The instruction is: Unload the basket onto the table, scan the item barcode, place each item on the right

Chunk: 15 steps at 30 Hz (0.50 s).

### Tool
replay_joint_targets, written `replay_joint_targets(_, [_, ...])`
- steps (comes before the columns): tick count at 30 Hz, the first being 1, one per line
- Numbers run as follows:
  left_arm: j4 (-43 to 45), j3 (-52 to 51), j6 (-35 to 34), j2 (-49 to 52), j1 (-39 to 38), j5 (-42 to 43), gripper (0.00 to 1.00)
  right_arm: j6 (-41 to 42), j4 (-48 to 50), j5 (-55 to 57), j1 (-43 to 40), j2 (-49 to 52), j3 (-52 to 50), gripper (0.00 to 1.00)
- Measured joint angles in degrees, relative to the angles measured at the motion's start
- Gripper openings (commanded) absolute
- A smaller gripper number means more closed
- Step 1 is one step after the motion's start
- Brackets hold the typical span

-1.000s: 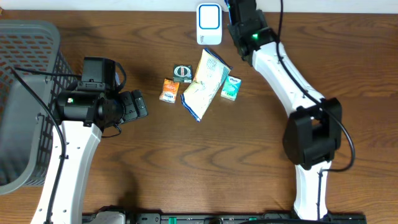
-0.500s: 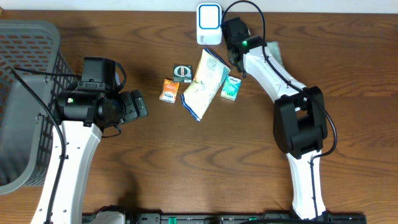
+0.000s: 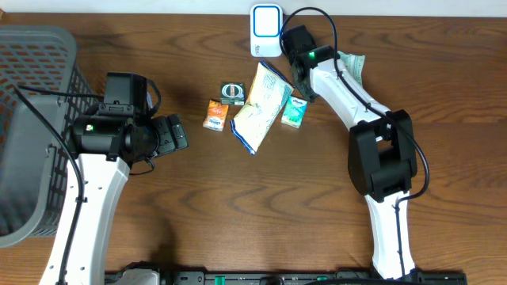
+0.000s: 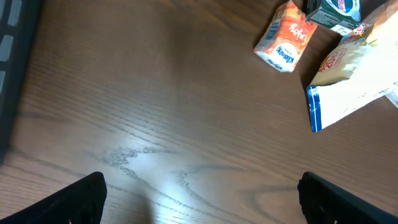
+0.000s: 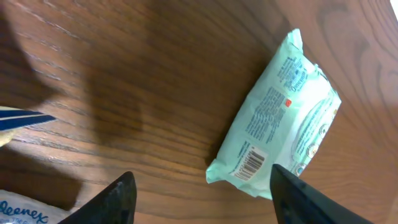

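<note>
The right end effector was spread wide and gripped nothing. Its fingers stood apart above the table. The green packet lay flat on the table with its barcode facing up, beside the right arm and to the right of the white scanner. The left end effector was also spread wide, empty above bare wood, near an orange packet and a white bag.
</note>
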Motion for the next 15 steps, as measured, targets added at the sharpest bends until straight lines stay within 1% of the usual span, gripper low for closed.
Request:
replay_joint_targets(5, [0.0,0.0,0.0,0.0,0.0,0.0,0.98,0.3,0.6,-0.8,-1.2,0.0,0.0,0.66])
replay_joint_targets(9, [0.0,0.0,0.0,0.0,0.0,0.0,0.97,2.1,2.1,-1.0,-3.9,0.0,0.0,0.72])
replay_joint_targets(11, [0.0,0.0,0.0,0.0,0.0,0.0,0.98,3.1,2.9,-1.6,-5.8,0.0,0.0,0.73])
replay_joint_targets(15, [0.0,0.0,0.0,0.0,0.0,0.0,0.98,4.3,3.7,-7.0,-10.3,0.0,0.0,0.73])
